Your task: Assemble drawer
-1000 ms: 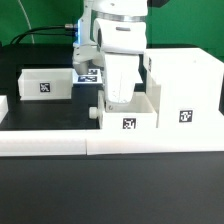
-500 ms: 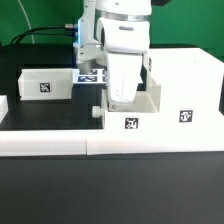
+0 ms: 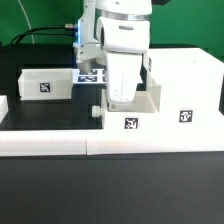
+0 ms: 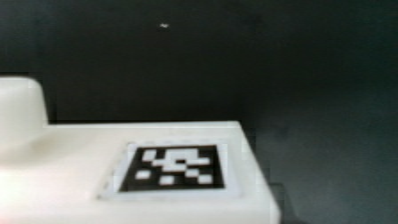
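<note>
Dips gripper (image 3: 118, 98) into tray (image 3: 128, 122) just beside housing (image 3: 186, 88); cannot tell finger spread, tips hidden. Leaves bare table (image 3: 55, 112) toward the exterior view's left, before 2nd tray (image 3: 45, 85).

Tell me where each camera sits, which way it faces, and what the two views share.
Exterior view: off the arm, outside the long low white border wall, looking across it, slightly downward, at the shallow white plastic knobbed tray and the tall open-fronted white box housing; the white arm and its gripper show, hanging into the tray.
Wrist view: on the wrist, looking down at a white tagged part on the black table; no gripper fingers clearly show.
Shared: the black table; probably that tray, unconfirmed.
</note>
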Controlling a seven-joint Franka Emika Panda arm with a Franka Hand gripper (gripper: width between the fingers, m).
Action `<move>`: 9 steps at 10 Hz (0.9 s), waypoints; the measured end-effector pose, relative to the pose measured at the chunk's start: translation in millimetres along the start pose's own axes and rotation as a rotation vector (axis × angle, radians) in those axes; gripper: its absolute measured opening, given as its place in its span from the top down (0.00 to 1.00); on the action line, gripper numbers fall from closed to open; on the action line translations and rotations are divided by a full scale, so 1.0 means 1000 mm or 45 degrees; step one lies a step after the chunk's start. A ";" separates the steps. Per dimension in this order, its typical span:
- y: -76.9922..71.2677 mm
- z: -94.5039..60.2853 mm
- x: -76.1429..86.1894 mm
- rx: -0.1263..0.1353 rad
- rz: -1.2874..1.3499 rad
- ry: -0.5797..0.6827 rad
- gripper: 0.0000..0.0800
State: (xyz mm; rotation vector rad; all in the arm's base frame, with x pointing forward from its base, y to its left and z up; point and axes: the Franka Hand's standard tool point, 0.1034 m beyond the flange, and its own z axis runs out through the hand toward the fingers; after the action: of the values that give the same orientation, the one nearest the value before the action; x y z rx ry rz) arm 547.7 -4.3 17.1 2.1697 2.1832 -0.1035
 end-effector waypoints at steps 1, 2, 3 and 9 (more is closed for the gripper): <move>-0.001 0.002 0.001 -0.024 0.002 0.007 0.95; -0.005 0.004 0.001 -0.015 0.000 0.007 0.95; -0.005 0.004 0.001 -0.014 0.000 0.007 0.95; -0.010 0.006 0.002 -0.004 0.000 0.009 0.95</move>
State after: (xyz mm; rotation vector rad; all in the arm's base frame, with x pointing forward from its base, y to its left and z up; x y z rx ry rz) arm 538.0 -3.2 10.9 2.1720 2.1851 -0.0921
